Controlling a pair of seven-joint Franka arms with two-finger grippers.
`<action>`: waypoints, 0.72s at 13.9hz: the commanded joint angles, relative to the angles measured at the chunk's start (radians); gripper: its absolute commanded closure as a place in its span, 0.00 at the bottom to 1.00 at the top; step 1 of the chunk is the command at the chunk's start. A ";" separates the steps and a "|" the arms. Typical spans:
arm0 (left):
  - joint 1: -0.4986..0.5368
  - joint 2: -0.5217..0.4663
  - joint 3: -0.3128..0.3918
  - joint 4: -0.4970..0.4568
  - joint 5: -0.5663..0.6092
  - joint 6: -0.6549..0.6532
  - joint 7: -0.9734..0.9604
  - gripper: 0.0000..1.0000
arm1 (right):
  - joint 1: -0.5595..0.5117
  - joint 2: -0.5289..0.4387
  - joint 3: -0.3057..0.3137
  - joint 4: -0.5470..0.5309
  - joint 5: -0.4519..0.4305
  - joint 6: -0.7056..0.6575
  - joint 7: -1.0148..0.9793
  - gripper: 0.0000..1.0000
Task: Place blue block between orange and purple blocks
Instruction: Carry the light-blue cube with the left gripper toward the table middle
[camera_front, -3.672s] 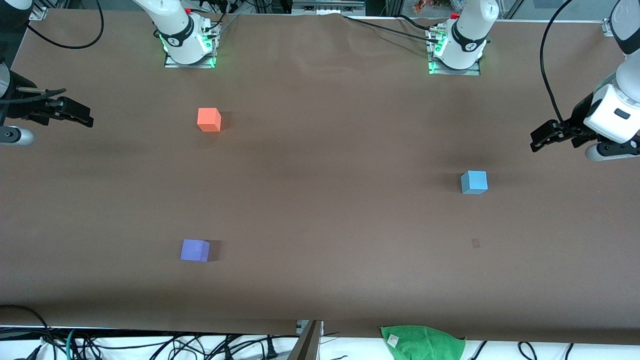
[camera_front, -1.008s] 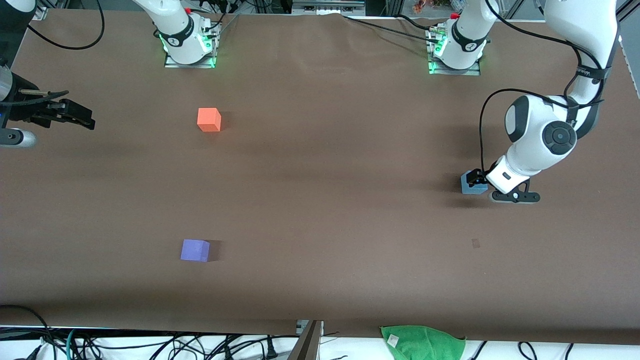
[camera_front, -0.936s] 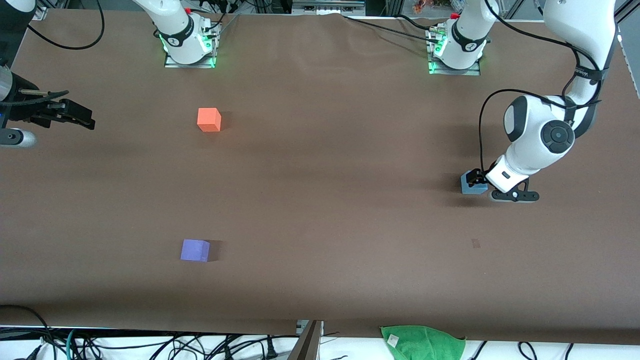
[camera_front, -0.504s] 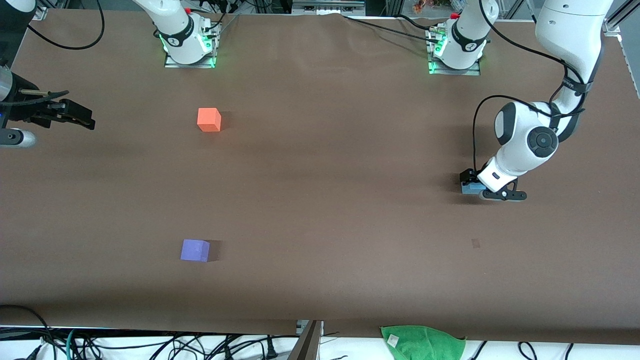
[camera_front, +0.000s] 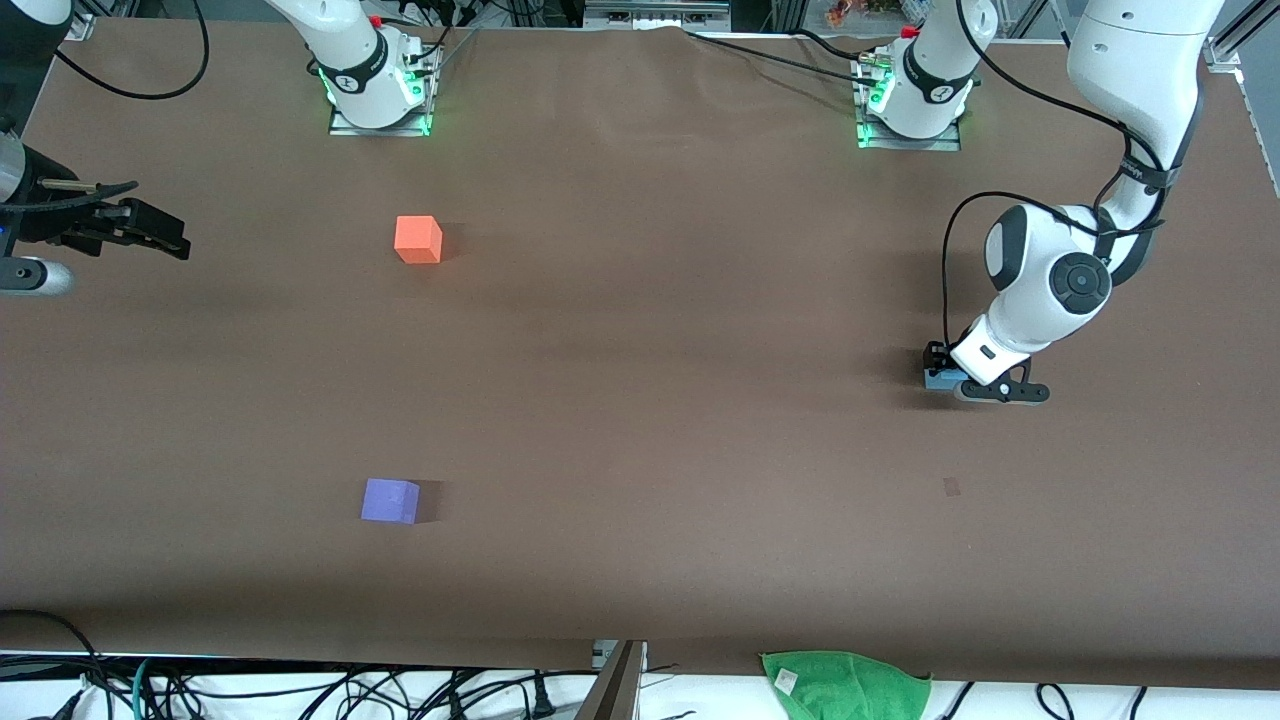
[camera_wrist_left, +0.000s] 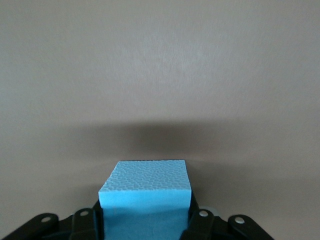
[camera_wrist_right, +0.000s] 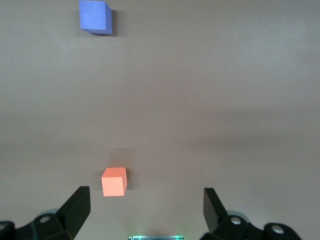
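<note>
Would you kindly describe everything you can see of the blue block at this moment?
The blue block is a small light sky-blue cube with plain faces and a finely pebbled, foam-like surface. It sits flat on the brown table toward the left arm's end, apart from the other cubes. The left end effector is down over it, a black finger against each of two opposite sides, closed on it. In the front view only a sliver of blue shows beneath the arm's wrist.
</note>
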 joint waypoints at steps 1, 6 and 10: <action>-0.002 -0.086 -0.047 0.030 -0.030 -0.034 -0.082 1.00 | 0.000 0.006 0.002 0.002 0.000 0.004 -0.011 0.00; -0.008 -0.073 -0.251 0.297 -0.032 -0.242 -0.358 1.00 | 0.001 0.048 0.002 0.002 -0.003 0.023 -0.013 0.00; -0.165 0.016 -0.328 0.443 -0.030 -0.278 -0.648 1.00 | 0.018 0.083 0.002 0.002 -0.010 0.029 -0.011 0.00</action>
